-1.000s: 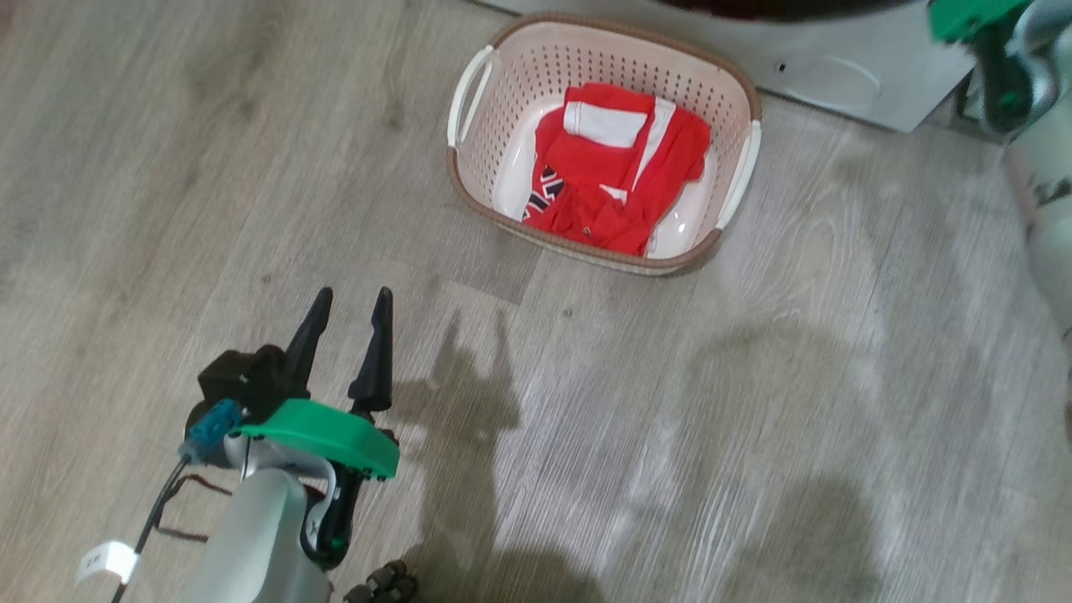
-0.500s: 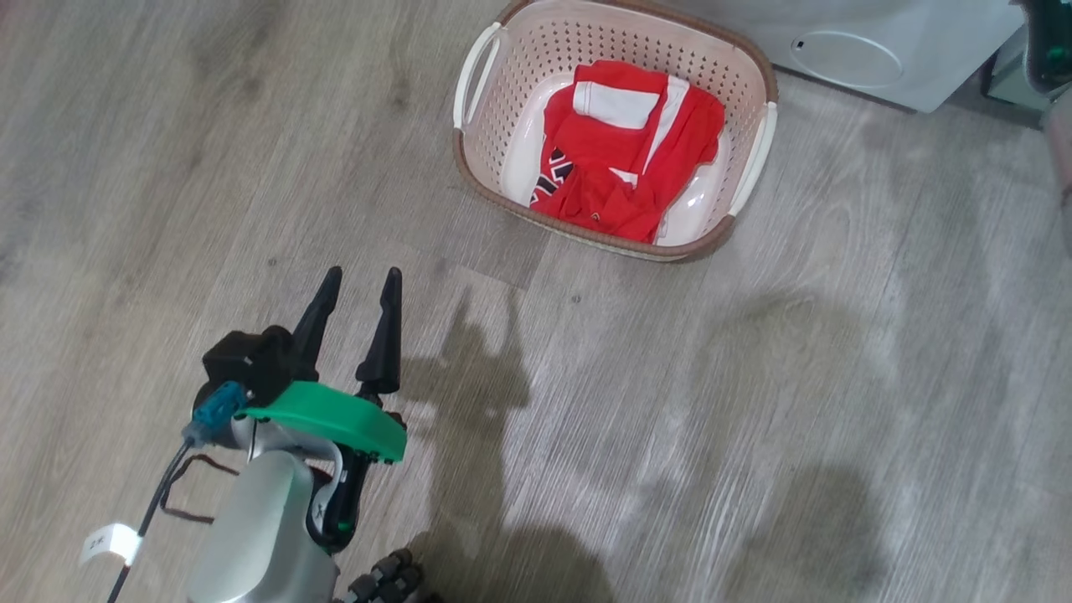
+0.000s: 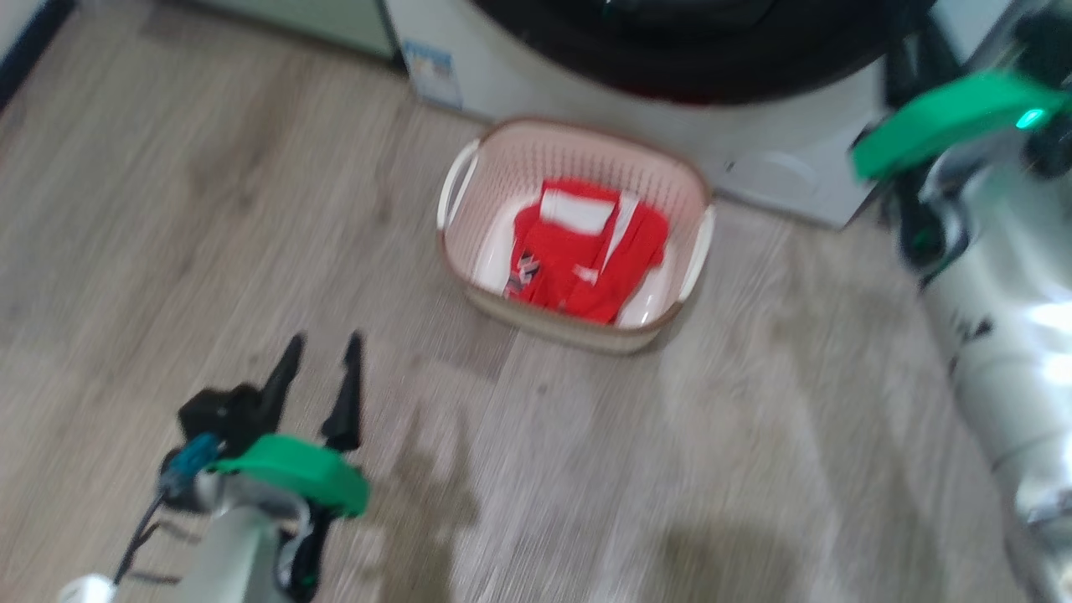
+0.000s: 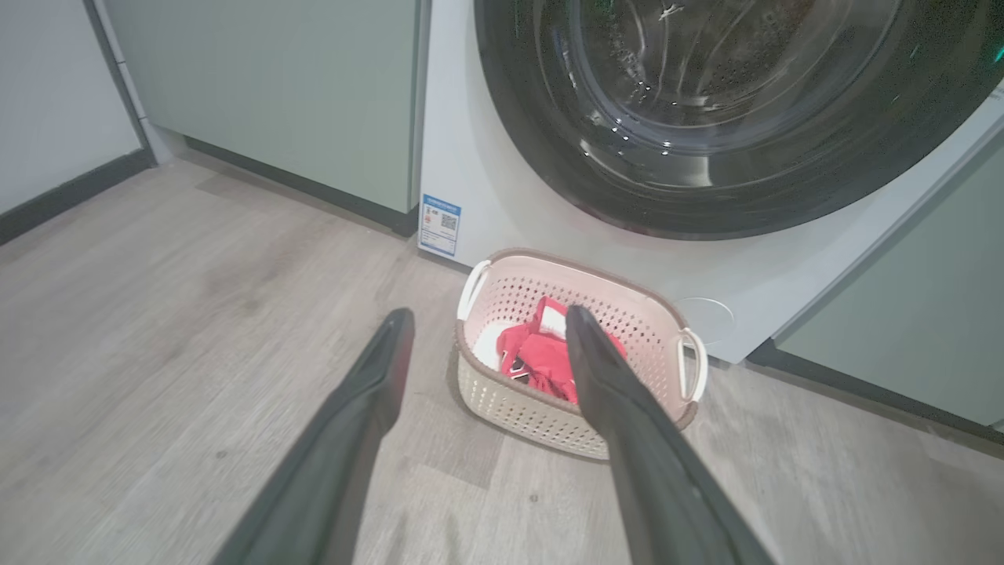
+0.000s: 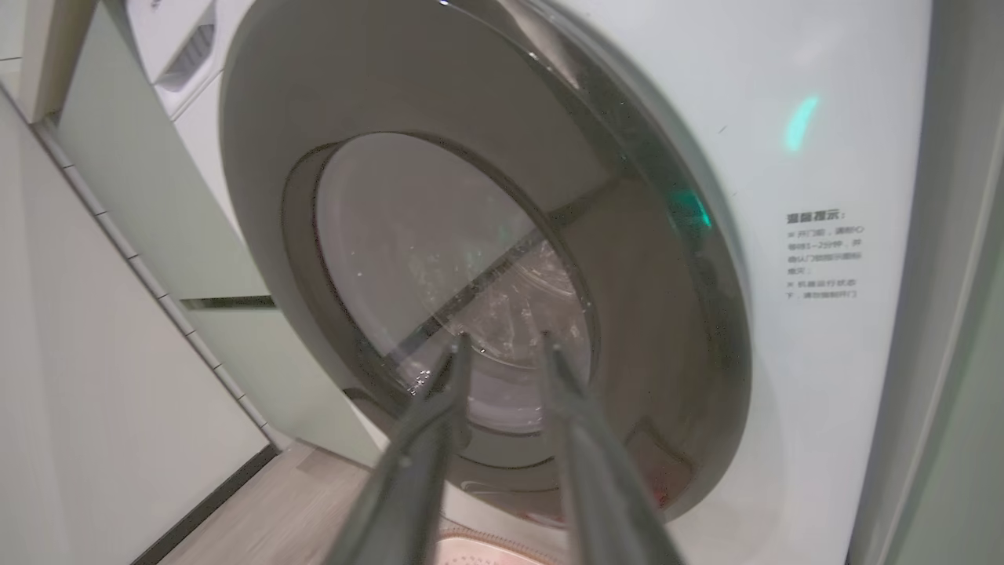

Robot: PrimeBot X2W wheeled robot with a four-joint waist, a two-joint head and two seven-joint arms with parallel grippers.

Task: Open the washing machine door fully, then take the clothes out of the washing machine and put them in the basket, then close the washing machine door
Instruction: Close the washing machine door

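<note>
Two empty, released: left tool (image 3: pixel 325 339) and right tool (image 5: pixel 504 339). Head camera's tilted up: door (image 3: pixel 687 50) now upper frame, looks shut; clothes (image 3: pixel 586 260) in basket (image 3: pixel 578 127), so nearly done.

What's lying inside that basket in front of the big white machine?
Red clothes with white trim and a small dark print lie bunched on the glossy bottom of the basket. Whatever might sit beneath them is covered.

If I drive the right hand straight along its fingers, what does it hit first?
Most likely the clear bulging window of the washing machine door: the right hand points at its lower part, with nothing between. The gap is hard to judge.
</note>
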